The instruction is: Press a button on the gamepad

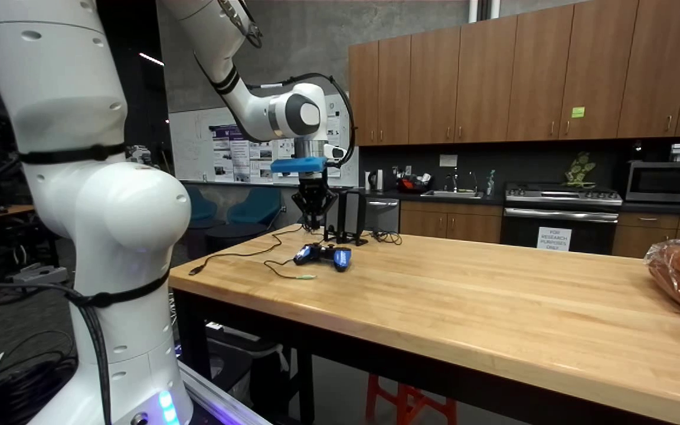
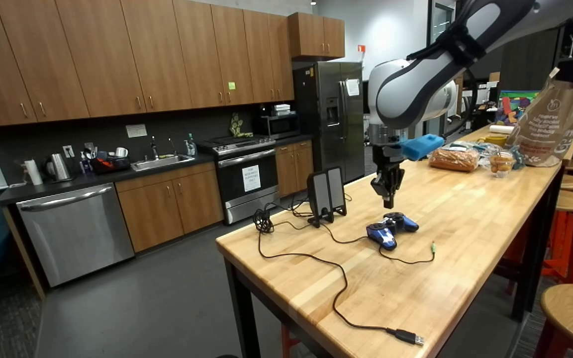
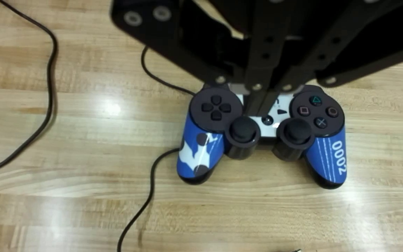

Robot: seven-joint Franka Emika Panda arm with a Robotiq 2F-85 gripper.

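In an exterior view, two speakers (image 2: 322,194) stood left of the gripper (image 2: 389,204), whose fingers were pressed together with nothing between. Just beneath its tips, apart from them, the gamepad (image 2: 392,225) (face up, its handles blue) lay on the wooden table (image 2: 470,219); a bagged loaf (image 2: 454,159) sat farther right.

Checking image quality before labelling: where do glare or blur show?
Wrist view: glare patches on the tabletop; the gripper is dark and soft, the gamepad crisper, its button symbols readable. In an exterior view, the wall looks washed out.
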